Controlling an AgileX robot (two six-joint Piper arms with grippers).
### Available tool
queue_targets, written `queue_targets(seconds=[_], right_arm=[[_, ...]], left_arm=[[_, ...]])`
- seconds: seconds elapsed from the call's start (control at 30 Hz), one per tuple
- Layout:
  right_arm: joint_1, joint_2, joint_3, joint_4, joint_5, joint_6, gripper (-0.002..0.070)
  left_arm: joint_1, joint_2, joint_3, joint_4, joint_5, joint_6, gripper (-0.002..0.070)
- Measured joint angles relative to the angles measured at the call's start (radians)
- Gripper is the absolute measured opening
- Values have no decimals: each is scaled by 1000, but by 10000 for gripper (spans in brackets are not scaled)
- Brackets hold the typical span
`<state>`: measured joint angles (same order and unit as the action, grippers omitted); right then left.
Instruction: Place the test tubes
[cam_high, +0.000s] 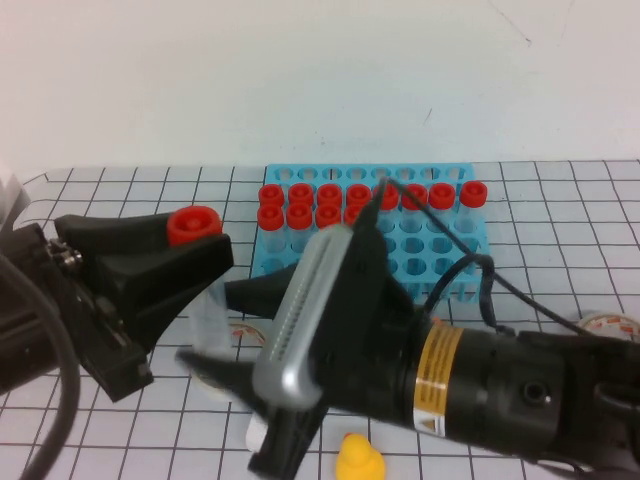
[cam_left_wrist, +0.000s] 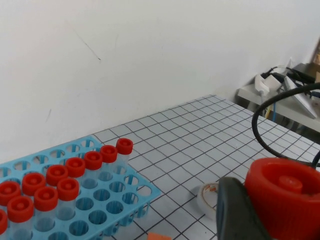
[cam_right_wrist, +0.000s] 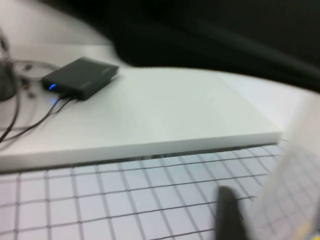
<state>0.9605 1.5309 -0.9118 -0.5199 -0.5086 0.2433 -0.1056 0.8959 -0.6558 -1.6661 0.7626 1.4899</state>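
Blue rack (cam_high: 450, 262), tabletop (cam_high: 560, 220) 12 o'clock: red-capped tubes (cam_high: 300, 192) fill back row and part of second. Left tool (cam_high: 205, 270), 9 o'clock, clamps upright tube (cam_high: 194, 224). Right tool (cam_high: 225, 335), 5 o'clock, spread wide at its lower end.

A blue plastic test-tube rack with a grid of round wells (cam_high: 440, 262) lies flat at 12 o'clock on the gridded mat. Red-capped clear test tubes (cam_high: 300, 190) stand upright in it: eight along the far row and four more at the left end of the second row. The other wells are open. One more clear tube with a red screw cap (cam_high: 204, 300) stands upright at 8 o'clock from the rack, cap uppermost and lower end blurred.
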Motion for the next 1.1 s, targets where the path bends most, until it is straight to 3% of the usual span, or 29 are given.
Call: queue_targets(seconds=[0.07,0.13,0.27,0.33,0.4,0.53,0.6,0.83,1.1], right_arm=[[6,-18,0,-23,33,0,495],[6,-58,0,-35,103,10,568],[6,-204,0,-51,358,73,596],[6,-275,0,-51,536,98,551],[6,-346,0,-46,706,100,458],[6,-495,0,10,1038,49,148],[6,-554,0,61,1158,-27,62],[6,-757,12,396,1436,-494,1],[6,-921,161,520,1444,-560,-1]], left_arm=[[0,2,0,-2,5,11,267],[0,2,0,-4,5,33,267],[0,2,0,-6,-1,70,267],[0,2,-2,-6,-19,79,267],[0,2,-6,-6,-46,84,267],[0,2,-27,-10,-96,111,267],[0,2,-39,-12,-110,113,267],[0,2,-54,-14,-118,121,267],[0,2,-54,-14,-118,121,267]])
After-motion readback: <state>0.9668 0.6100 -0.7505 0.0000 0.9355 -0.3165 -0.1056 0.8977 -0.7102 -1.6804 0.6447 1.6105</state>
